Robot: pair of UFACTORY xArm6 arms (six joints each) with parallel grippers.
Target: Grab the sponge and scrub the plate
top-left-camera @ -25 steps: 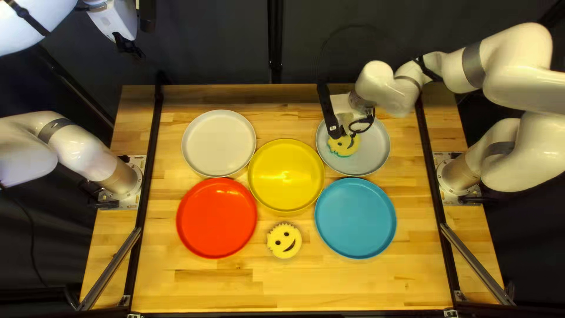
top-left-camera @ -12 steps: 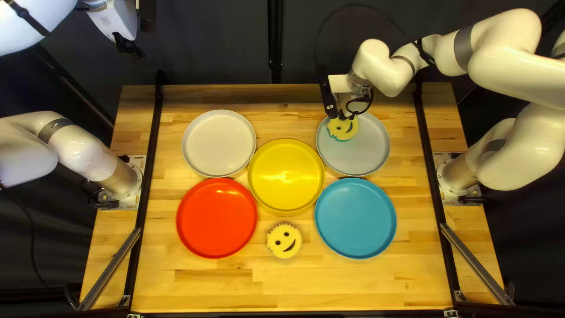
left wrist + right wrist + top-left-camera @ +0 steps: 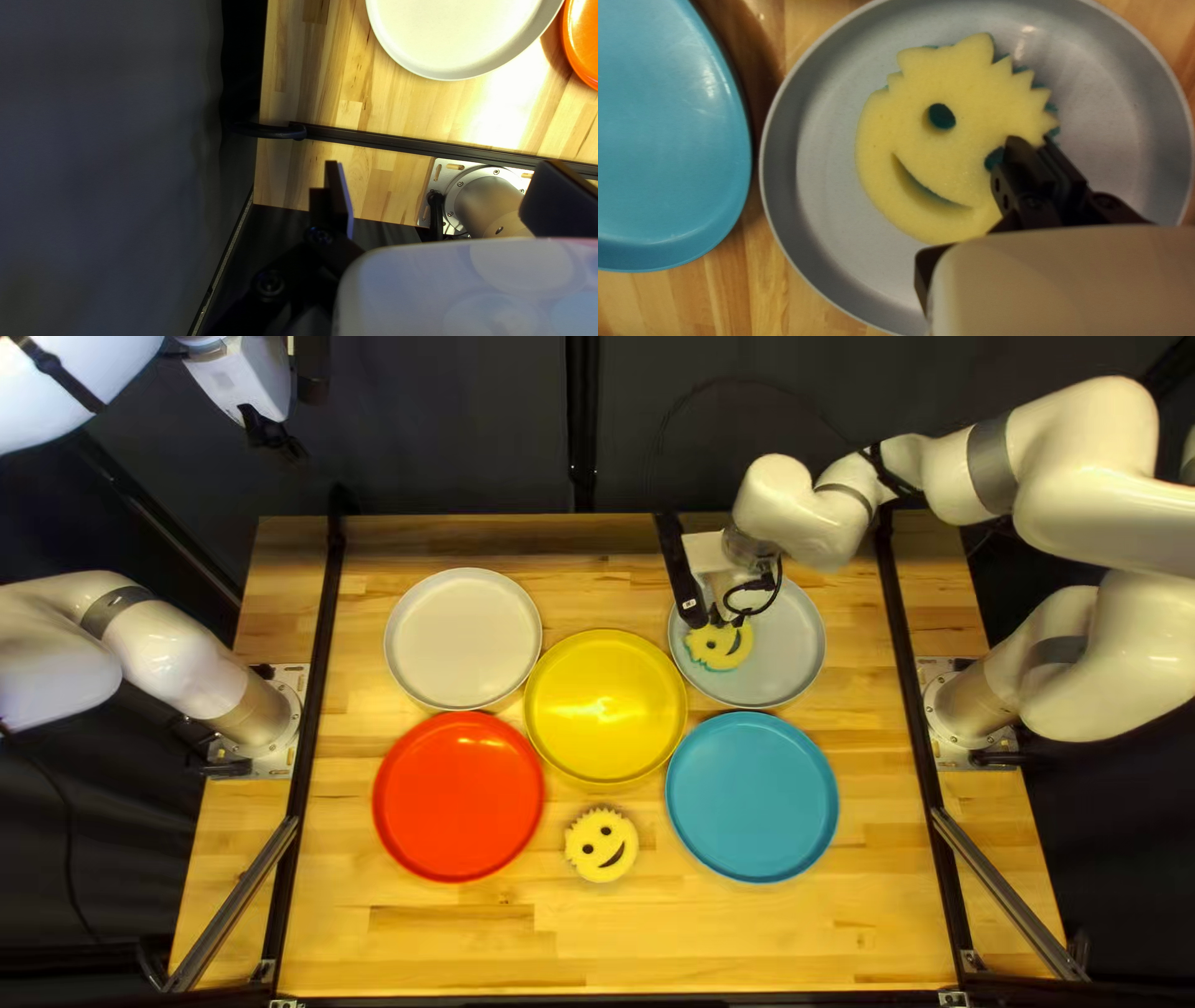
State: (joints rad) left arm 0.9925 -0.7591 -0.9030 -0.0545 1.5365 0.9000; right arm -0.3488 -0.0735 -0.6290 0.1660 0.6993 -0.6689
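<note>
so the right gripper (image 3: pixel 717 621) is nearly closed, pinching the edge of the yellow smiley sponge (image 3: pixel 934 143) by one eye hole. most of the sponge sits out ahead of the fingers, over the grey plate (image 3: pixel 828 180). left gripper (image 3: pixel 276 441) is wide open and empty.

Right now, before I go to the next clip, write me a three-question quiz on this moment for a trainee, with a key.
1. Multiple choice: The right gripper is at one sponge. Which plate is under that sponge?
a) white
b) gray
c) yellow

2. True or false: The left gripper is open.

3. Fill in the blank: The other sponge lies on the table between the red plate and the ___ plate.

Key: 1. b, the gray plate. 2. True. 3. Blue.
</note>
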